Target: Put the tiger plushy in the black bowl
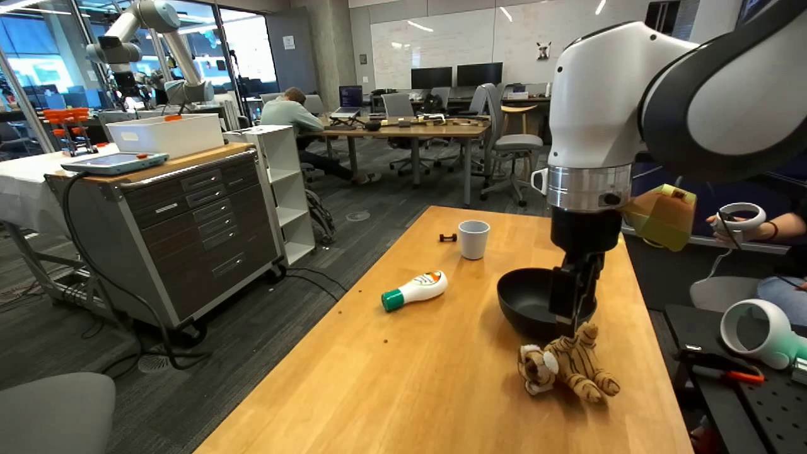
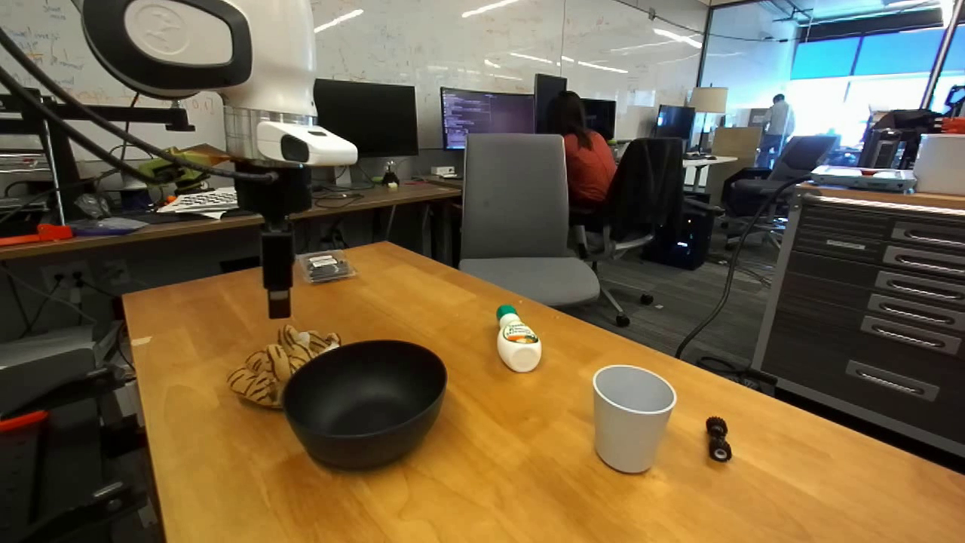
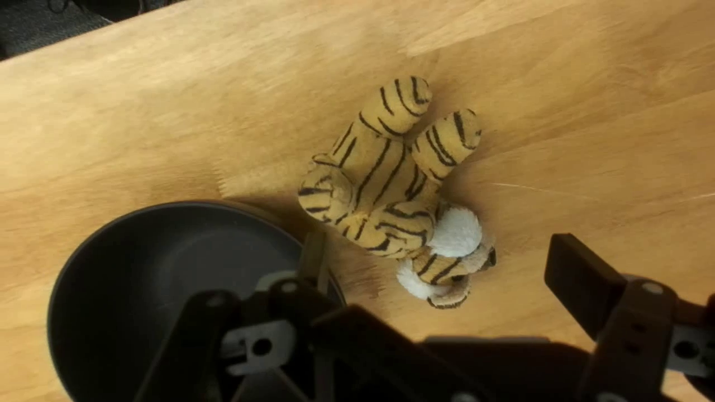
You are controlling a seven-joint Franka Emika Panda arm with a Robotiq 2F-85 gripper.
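The tiger plushy, tan with dark stripes and white ears, lies on the table in both exterior views [image 1: 579, 366] [image 2: 264, 375] and in the wrist view [image 3: 385, 173]. The black bowl stands right beside it in both exterior views [image 1: 526, 306] [image 2: 358, 445] and at lower left in the wrist view [image 3: 167, 262]. The bowl's inside looks empty. My gripper points down above the plushy in both exterior views [image 1: 570, 318] [image 2: 279, 302]. In the wrist view the gripper [image 3: 441, 259] is open, its fingers wide apart and holding nothing. The left finger overlaps the bowl's rim; the plushy's head shows between the fingers.
A white bottle with a green cap [image 1: 421, 289] lies on the wooden table [image 1: 353, 391]. A small white cup [image 2: 632, 430] and a dark dumbbell-shaped piece [image 2: 718, 439] are further along. A clear plastic box [image 2: 326, 266] sits near a table edge.
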